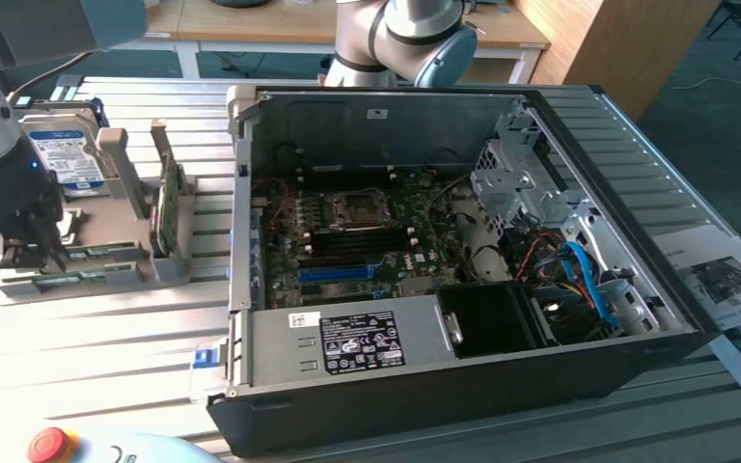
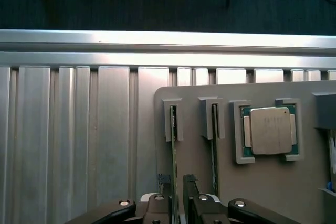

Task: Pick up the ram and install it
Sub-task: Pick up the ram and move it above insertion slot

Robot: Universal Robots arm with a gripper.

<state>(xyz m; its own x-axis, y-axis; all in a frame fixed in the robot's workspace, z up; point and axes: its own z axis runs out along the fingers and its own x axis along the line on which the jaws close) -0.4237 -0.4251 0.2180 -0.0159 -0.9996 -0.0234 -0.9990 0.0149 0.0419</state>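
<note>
The end effector (image 2: 177, 204) stands part open and grips nothing, its 2 fingers (image 2: 157, 205) set either side of the ram (image 2: 174, 129). That ram stands on edge in a slot of the grey holder (image 2: 202, 166). A 2nd stick (image 2: 214, 124) stands in the next slot, and beyond it a CPU (image 2: 269, 131) lies in a recess. The holder rests on the ribbed aluminium table (image 2: 110, 145). Toward the exterior view's right lies the open computer case (image 1: 474, 405), its motherboard (image 1: 344, 241) exposed
</note>
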